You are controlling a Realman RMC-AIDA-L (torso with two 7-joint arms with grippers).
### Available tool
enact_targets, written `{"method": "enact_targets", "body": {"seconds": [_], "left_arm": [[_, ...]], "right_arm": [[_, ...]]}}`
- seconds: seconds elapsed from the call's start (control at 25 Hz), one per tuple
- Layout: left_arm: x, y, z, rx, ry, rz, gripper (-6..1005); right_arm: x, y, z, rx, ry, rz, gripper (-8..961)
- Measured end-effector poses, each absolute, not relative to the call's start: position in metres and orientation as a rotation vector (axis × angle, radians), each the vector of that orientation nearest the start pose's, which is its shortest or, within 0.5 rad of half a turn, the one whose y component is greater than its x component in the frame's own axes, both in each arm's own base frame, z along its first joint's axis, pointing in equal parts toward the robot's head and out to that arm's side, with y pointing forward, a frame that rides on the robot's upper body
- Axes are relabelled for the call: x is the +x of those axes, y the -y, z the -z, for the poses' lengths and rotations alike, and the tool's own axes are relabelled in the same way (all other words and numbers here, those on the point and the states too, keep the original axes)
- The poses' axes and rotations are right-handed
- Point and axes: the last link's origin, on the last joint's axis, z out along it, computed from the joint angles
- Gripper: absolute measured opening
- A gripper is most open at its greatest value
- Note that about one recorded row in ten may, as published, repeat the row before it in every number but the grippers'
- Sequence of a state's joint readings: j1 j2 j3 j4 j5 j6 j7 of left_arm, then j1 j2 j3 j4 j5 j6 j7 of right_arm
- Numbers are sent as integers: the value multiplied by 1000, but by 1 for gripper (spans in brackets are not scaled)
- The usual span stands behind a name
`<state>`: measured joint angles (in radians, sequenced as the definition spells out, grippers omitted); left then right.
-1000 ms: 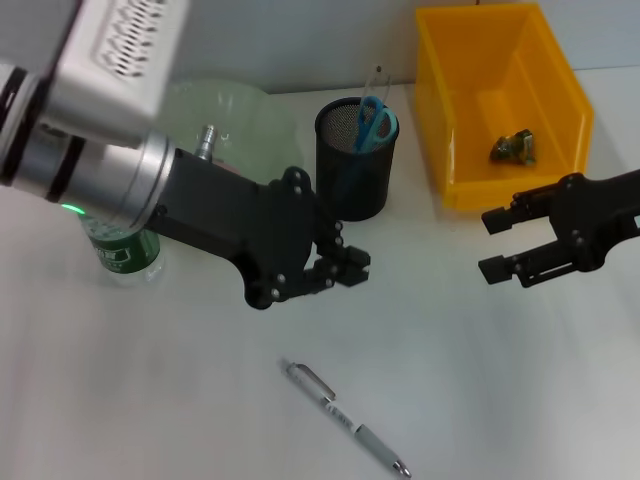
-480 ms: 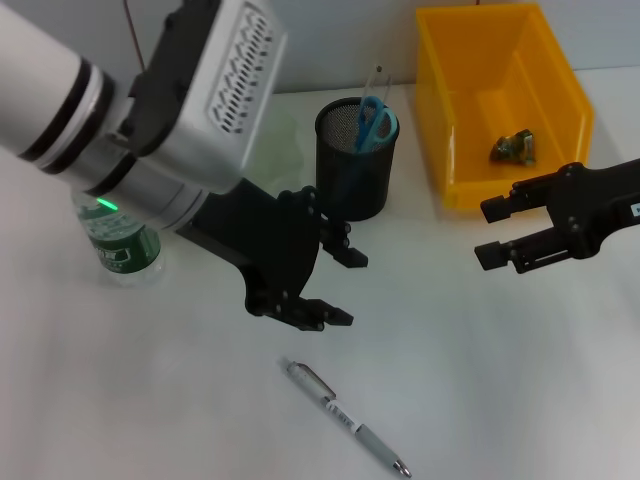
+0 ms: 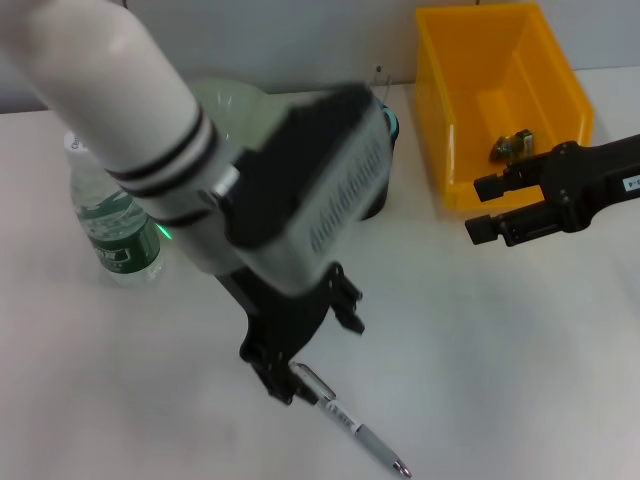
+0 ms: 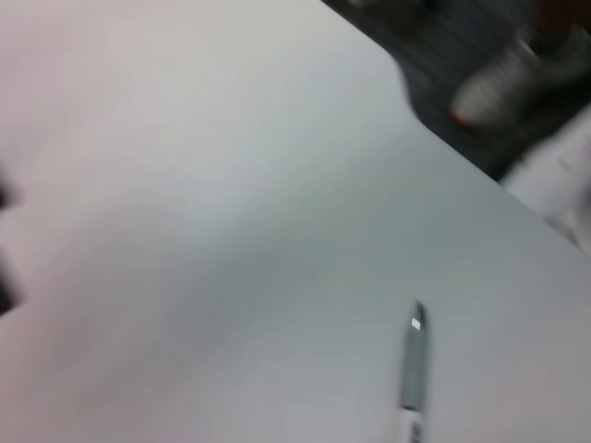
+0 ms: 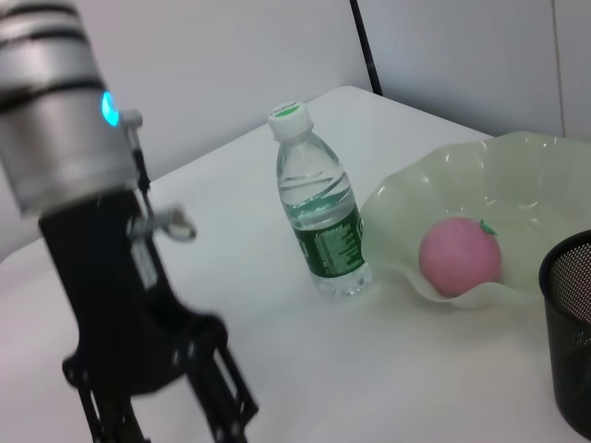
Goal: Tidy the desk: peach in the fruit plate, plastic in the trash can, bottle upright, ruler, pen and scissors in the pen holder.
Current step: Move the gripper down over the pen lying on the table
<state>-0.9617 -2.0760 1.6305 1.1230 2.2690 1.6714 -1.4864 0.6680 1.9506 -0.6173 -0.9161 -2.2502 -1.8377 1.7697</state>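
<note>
Silver and white, the pen (image 3: 345, 418) lies flat on the pale worktop (image 3: 520, 380) at the near edge, the last loose item by the look of things; the left claw (image 3: 305, 350) hangs directly over its far end, fingers spread and empty, positioned as if to close on the barrel. Off to the right, the right claw (image 3: 482, 208) waits released and holding nothing, just in front of the yellow trash can (image 3: 560, 90), where a crumpled scrap of plastic (image 3: 512, 147) already sits; that arm looks parked out of the way. At far left the bottle (image 5: 323, 217) stands upright beside the green fruit plate (image 5: 517, 171), which cradles the peach (image 5: 460, 256); the black mesh pen holder (image 5: 571, 323) behind the left arm is the pen's likely destination.
</note>
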Motion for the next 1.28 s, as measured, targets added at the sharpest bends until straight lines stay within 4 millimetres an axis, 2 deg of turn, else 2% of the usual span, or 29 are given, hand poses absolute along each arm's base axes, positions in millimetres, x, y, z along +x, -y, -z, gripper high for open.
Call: {"method": "enact_targets", "body": {"seconds": [0.24, 0.36, 0.4, 0.64, 1.28], "left_arm": [[-76, -324, 86, -3111, -1332, -719, 794], [-78, -323, 90, -3094, -1355, -737, 795], [-86, -319, 103, -3049, -1437, -807, 795], [-92, -314, 115, -2979, -1543, -882, 792], [-90, -305, 134, -2896, -1626, -877, 784]], "right_arm": [[231, -357, -84, -2887, -768, -344, 769], [233, -356, -81, -2882, -783, -343, 769], [234, -356, -80, -2879, -789, -346, 769], [236, -356, -77, -2874, -802, -348, 768], [234, -360, -76, -2866, -777, -339, 769]]}}
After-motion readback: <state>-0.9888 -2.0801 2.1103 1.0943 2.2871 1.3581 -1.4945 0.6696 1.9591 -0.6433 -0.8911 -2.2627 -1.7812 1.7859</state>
